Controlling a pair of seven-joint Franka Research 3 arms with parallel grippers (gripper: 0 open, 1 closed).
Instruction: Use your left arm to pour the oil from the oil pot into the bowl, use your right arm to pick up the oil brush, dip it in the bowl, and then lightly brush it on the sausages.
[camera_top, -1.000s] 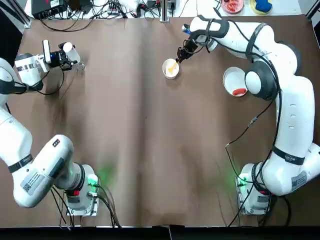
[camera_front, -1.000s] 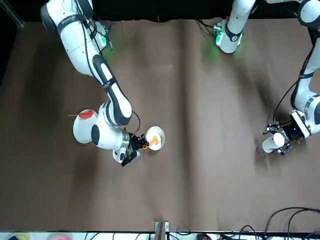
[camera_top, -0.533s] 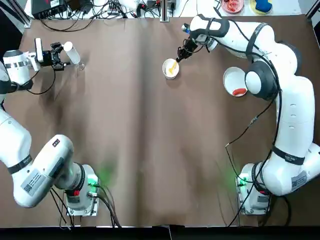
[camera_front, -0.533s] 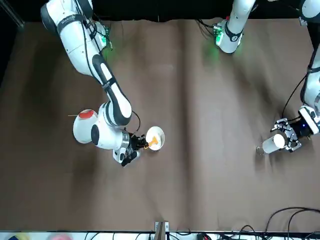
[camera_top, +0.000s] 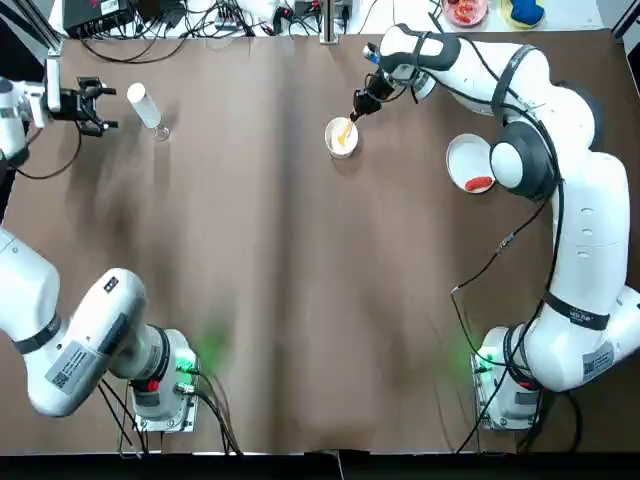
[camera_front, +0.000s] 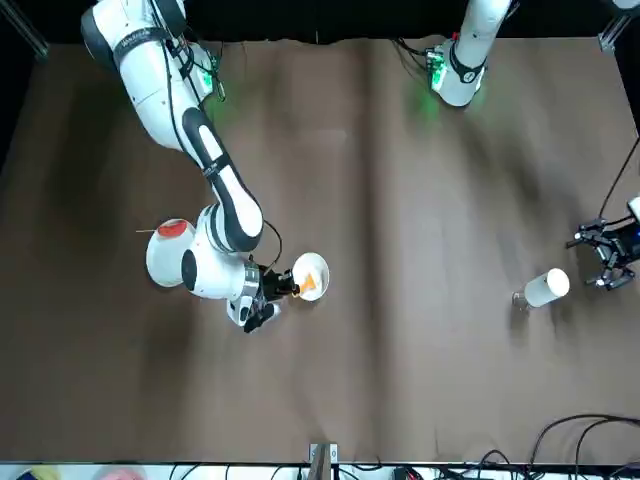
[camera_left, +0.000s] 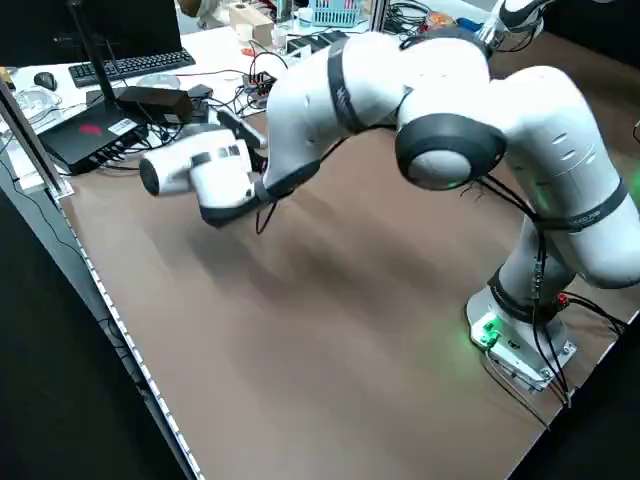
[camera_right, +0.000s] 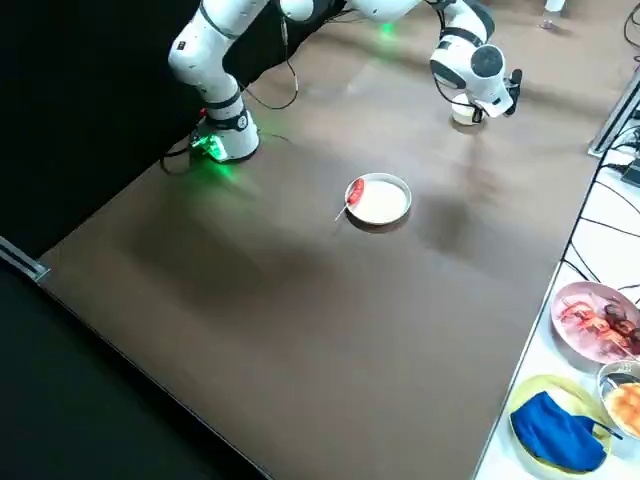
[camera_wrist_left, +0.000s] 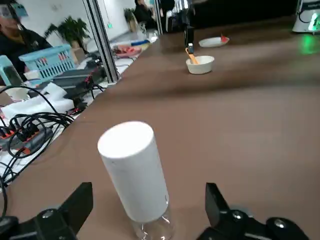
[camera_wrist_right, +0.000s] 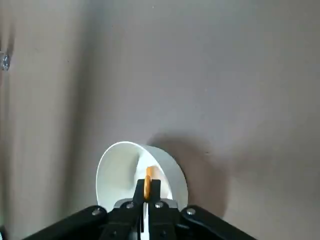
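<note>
My right gripper (camera_top: 358, 104) sits at the far middle of the counter (camera_top: 300, 280), just over the rim of the bowl (camera_top: 341, 137), and its fingers are clenched on the yellow-orange handle of the oil brush (camera_top: 345, 130). The brush leans down into the bowl, its lower end resting against the white inside; my right wrist view shows the handle (camera_wrist_right: 147, 181) pinched between my two fingertips with the bowl (camera_wrist_right: 120, 165) directly beneath.

My left gripper (camera_top: 88, 107) hangs near the far left corner of the counter, released, its fingers spread wide. The oil pot (camera_top: 145, 108) stands on the counter just beside it, clear of both fingers, with its white cap on top and its clear base on the surface. In my left wrist view the pot (camera_wrist_left: 135, 177) stands between my parted fingertips but touches neither.

The sausages (camera_top: 479, 184), a single red-orange piece, lie on the white plate (camera_top: 462, 157) toward the right edge of the counter, well apart from the bowl.
</note>
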